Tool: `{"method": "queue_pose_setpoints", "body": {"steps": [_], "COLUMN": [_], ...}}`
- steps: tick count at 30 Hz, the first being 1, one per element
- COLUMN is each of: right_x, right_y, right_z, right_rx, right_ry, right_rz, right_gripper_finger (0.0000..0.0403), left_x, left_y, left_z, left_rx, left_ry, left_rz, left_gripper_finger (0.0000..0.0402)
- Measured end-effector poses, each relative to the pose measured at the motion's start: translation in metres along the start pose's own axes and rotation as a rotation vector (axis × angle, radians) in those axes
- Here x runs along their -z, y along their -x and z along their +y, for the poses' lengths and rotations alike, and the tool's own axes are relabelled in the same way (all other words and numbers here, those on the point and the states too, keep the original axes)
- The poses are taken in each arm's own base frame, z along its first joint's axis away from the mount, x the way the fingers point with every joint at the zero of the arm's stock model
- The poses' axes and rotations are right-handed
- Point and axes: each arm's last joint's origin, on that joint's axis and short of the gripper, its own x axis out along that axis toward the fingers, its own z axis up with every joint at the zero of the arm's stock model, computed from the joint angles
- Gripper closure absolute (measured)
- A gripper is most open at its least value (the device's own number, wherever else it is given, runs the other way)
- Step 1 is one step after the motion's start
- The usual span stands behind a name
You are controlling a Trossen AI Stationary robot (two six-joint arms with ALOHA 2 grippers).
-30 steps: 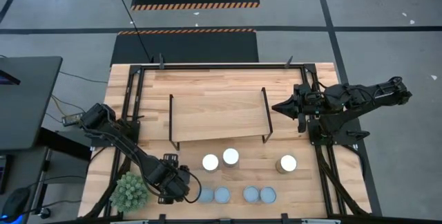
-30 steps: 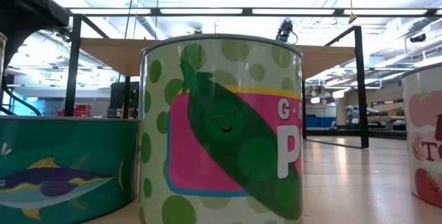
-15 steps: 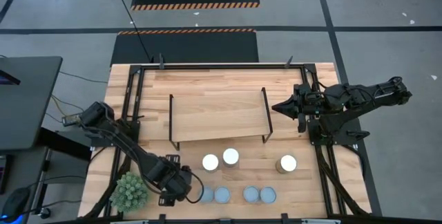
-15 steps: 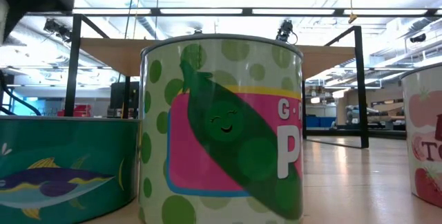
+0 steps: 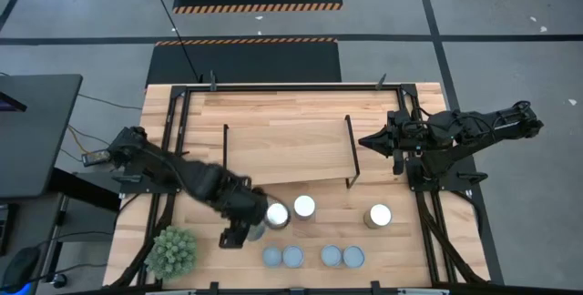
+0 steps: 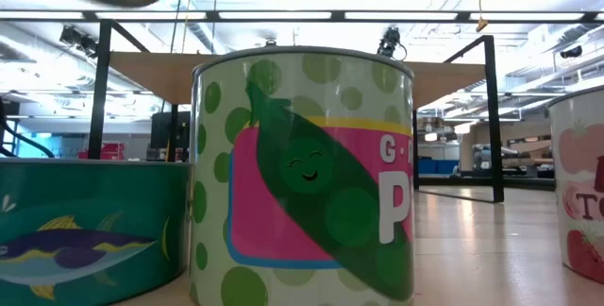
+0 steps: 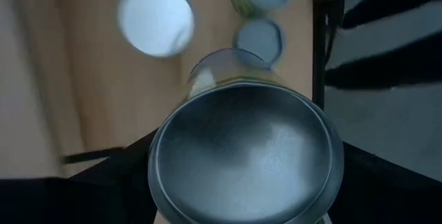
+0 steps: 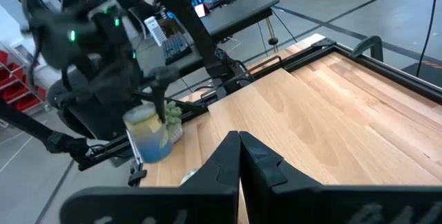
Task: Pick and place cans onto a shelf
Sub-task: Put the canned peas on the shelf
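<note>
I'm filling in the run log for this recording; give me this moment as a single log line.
left gripper: shut on can, lifted beside tall cans | right gripper: parked by shelf, shut | shelf: no cans yet | small cans: front row on table

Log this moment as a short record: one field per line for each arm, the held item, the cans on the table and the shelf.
left gripper: above the table's front left, shut on a can
held can: lifted off the table, blue label in the right wrist view
right gripper: waiting by the shelf's right end, fingers together
shelf: board bare
silver-topped cans: three, on the table in front of the shelf
bluish-topped cans: four, at the table's front edge
</note>
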Motion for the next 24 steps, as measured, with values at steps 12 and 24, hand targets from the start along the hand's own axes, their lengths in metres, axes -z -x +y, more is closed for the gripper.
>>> {"method": "queue_pose_setpoints", "body": {"steps": [12,24], "right_x": [-0.001,-0.006], "right_y": [0.000,-0.002], "right_z": [-0.002,-0.011], "right_rx": [0.069,0.131], "right_ry": [0.001,-0.077], "right_rz": [-0.037,-0.075], "right_gripper_finger": [0.0394,0.0394], "left_x": [-0.031,-0.038], "left_y": [0.073,0.080], "left_z": [0.086,0.180], "left_rx": [-0.145,-0.253], "left_ry": [0.019,-0.072], "left_rz": [-0.185,-0.146], "left_gripper_finger": [0.0094,0.0094]}}
